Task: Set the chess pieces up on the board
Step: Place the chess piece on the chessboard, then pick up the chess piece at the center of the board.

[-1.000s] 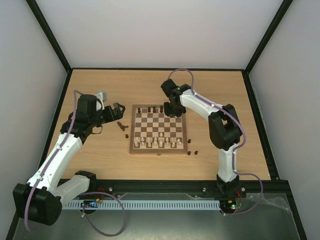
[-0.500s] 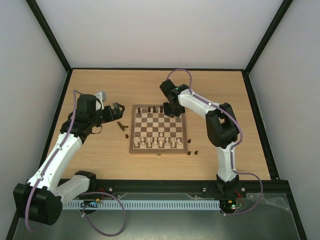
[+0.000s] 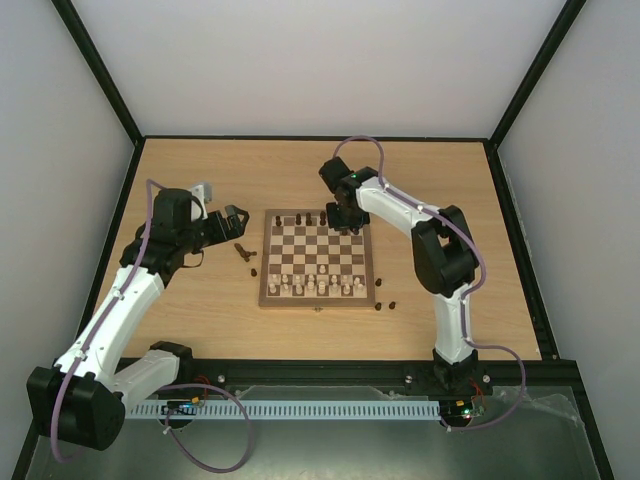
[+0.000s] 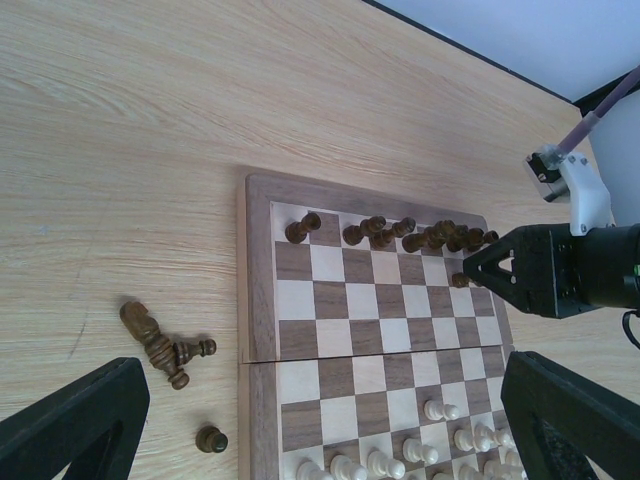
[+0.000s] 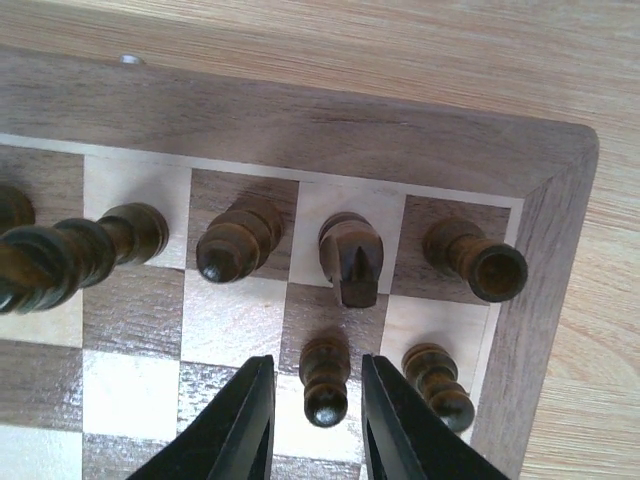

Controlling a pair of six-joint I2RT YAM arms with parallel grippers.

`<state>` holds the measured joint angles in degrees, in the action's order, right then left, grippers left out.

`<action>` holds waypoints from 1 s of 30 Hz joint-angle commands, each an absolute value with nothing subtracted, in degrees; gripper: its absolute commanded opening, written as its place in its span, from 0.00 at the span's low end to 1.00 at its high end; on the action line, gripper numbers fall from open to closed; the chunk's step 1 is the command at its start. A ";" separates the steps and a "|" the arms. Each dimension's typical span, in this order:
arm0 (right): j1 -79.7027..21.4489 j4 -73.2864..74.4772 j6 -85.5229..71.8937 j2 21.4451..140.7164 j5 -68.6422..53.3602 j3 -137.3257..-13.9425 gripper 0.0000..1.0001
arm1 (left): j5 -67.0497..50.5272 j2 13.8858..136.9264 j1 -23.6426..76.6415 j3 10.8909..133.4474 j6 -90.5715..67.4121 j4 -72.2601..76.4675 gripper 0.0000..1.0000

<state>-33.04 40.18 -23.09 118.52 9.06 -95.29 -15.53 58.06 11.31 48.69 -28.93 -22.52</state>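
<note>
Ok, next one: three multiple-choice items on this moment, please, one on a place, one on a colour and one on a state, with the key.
1. The right gripper is over: A) the board's far right corner; B) its near left corner; C) its centre.
2. The pawn between its fingers is: A) cream; B) dark brown; C) red.
3. The left gripper is: A) shut on a piece; B) wide open, empty; C) shut, empty.
Key: 1 A, the corner border shows in its wrist view; 2 B, brown wood in that view; 3 B, its fingers stand far apart, gripping nothing.
</note>
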 commanded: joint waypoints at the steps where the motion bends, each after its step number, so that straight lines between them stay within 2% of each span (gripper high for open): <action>1: -33.63 42.89 -23.09 112.14 9.01 -94.30 0.28 | -16.35 58.01 10.99 48.16 -28.49 -21.85 1.00; 8: -33.90 43.12 -25.07 95.37 11.11 -80.89 0.45 | -17.21 56.80 10.99 48.49 -28.90 -22.30 0.99; 11: -33.93 42.54 -27.20 88.43 12.17 -72.02 0.47 | -17.69 56.38 10.99 48.60 -28.98 -22.57 1.00; 19: -33.93 38.07 -32.66 79.83 9.36 -55.49 0.44 | -19.21 55.87 10.99 48.53 -29.09 -22.41 1.00; 30: -33.93 31.52 -32.46 83.94 6.72 -49.89 0.37 | -19.34 55.46 10.99 48.44 -29.28 -22.69 0.99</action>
<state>-33.67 33.76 -32.18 81.82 7.73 -51.13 -18.46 56.64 11.29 48.69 -28.99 -22.59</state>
